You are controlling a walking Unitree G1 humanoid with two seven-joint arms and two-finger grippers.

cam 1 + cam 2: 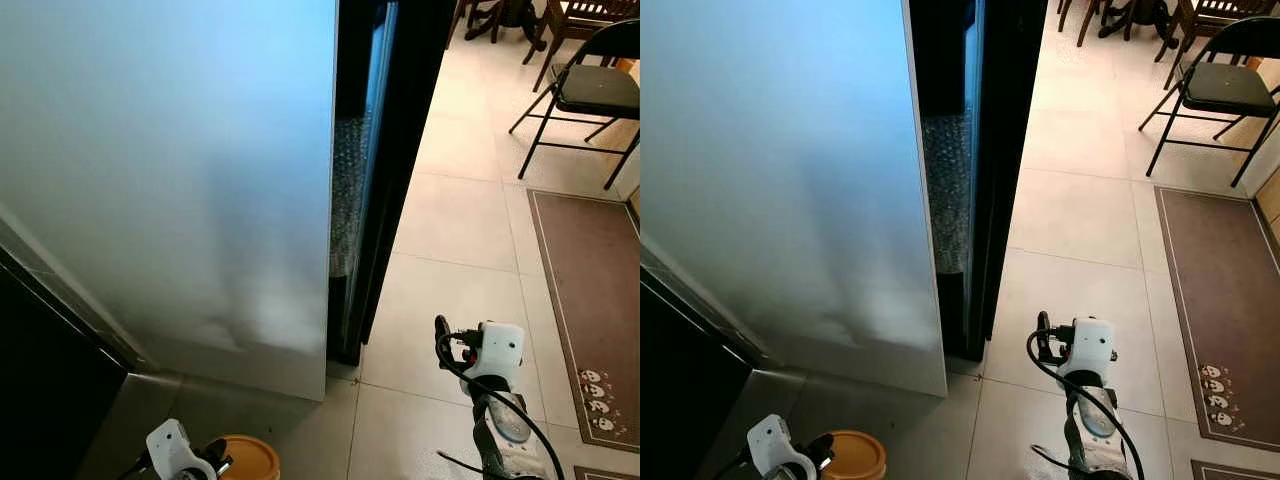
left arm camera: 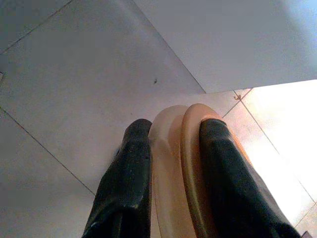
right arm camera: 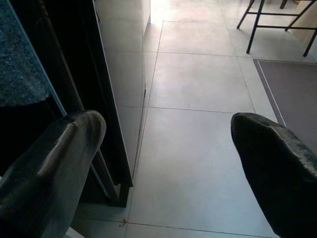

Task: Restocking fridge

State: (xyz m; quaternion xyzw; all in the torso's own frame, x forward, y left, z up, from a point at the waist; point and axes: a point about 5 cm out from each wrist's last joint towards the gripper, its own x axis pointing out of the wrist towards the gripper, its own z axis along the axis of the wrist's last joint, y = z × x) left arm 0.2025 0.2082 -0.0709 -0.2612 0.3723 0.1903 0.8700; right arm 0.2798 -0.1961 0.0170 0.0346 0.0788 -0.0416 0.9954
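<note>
1. Fridge door (image 1: 170, 170), pale and broad, stands swung open in front of the robot, its edge just beside the dark opening of the fridge (image 1: 385, 150).
2. Low at the robot's left, the left hand (image 2: 171, 168) is clamped on a tan, round container (image 2: 181, 163), one black finger (image 2: 126, 188) on each side of it.
3. From the head views the container's orange-tan top (image 1: 245, 458) shows just above the tiled floor (image 1: 460, 230), beside the white left wrist.
4. The right hand (image 3: 168, 148) hangs over the floor tiles near the foot of the fridge, its two fingers (image 3: 54, 158) spread wide apart with nothing between them.
5. Across the room, well apart from the robot, stand a black folding chair (image 1: 590, 95) and a brown mat (image 1: 590, 280).
</note>
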